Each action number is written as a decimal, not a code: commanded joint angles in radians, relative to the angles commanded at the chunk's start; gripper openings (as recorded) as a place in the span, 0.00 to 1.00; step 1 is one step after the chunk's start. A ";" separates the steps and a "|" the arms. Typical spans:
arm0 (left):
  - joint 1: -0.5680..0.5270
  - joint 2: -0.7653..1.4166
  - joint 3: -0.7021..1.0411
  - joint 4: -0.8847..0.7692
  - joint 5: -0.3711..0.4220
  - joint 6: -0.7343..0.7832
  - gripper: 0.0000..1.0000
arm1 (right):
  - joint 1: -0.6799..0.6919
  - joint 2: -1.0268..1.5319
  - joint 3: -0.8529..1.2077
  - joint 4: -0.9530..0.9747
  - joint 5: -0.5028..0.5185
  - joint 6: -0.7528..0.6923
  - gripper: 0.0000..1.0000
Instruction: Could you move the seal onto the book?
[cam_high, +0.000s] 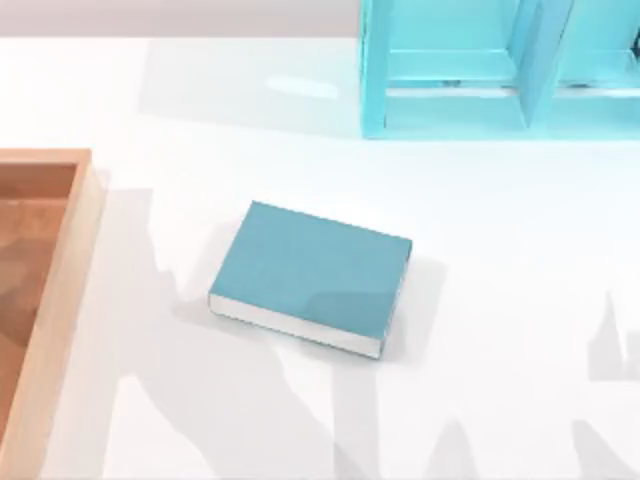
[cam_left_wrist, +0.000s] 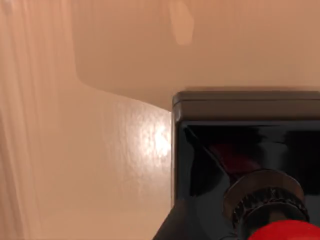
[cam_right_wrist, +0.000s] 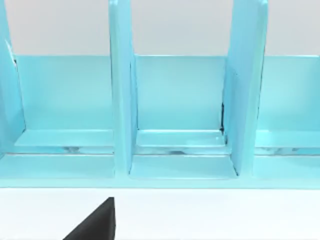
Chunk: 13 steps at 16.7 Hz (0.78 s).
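Found the seal (cam_left_wrist: 235, 150) very close beneath the left wrist camera, black block base filling much of that view and the red knob at the frame's edge, resting on a pale wooden surface. Judged that surface to be the floor of the wooden tray (cam_high: 62, 300) at the bench's (cam_high: 520, 300) left edge, though could not confirm it from above. Could not tell whether the left gripper was spread, closed or already clamped on the seal, nor how the seal sat relative to it beyond being right beneath the wrist. Placed the step as the pick-up: closing in on the seal or just taking hold, with the carry not yet done. Saw the book (cam_high: 310, 275) lying flat and closed near the middle of the bench, well apart from the tray, cover bare and turned slightly askew. Reckoned the next move called for a firm hold on the knob or block, a lift high enough to pass the tray's wall, a traverse rightward to above the cover, then a gentle set-down well inside the book's edges. Noted the right gripper (cam_right_wrist: 97, 222) parked facing the light cyan shelf unit (cam_high: 450, 100) at the back right of the bench; could not tell its grip state either.
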 joint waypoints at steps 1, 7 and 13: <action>0.000 0.000 0.000 0.000 0.000 0.000 0.32 | 0.000 0.000 0.000 0.000 0.000 0.000 1.00; 0.000 0.000 0.000 0.000 0.000 0.000 0.00 | 0.000 0.000 0.000 0.000 0.000 0.000 1.00; 0.000 0.000 0.000 0.000 0.000 0.000 0.00 | 0.000 0.000 0.000 0.000 0.000 0.000 1.00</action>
